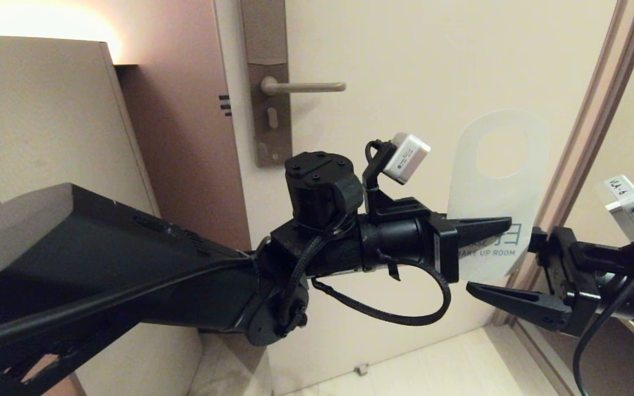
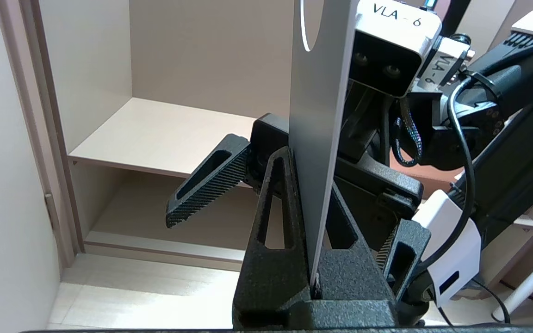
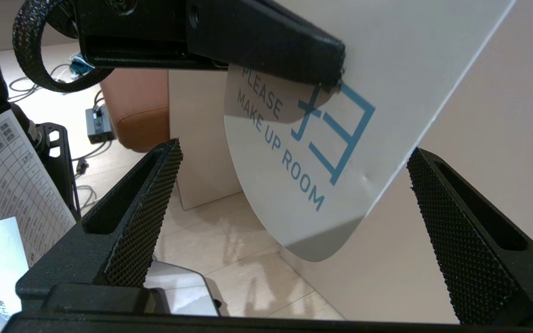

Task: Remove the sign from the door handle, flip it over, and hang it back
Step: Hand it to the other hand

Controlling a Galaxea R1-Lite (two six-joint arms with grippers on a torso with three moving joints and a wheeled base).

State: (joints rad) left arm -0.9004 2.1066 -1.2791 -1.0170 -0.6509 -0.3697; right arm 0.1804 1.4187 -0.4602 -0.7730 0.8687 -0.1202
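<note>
This looks like a hotel guest room, at its entrance. A cream door [image 1: 432, 66] carries a brushed-metal door handle [image 1: 303, 87] on a tall plate with a keyhole, and the sign [image 1: 493, 192] reads "Please make up room", a card for housekeeping. Beside the door stands an open, bare wardrobe shelf [image 2: 155, 138], and pale floor tiles [image 1: 432, 363] run underfoot, lit by warm lamplight.

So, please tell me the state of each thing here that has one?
sign: off the handle, upright, "Make up room" face toward the head camera, hole on top
door handle: level, bare
left gripper: jaws shut on the sign's lower part
right gripper: jaws open, empty, by the sign's lower edge
</note>
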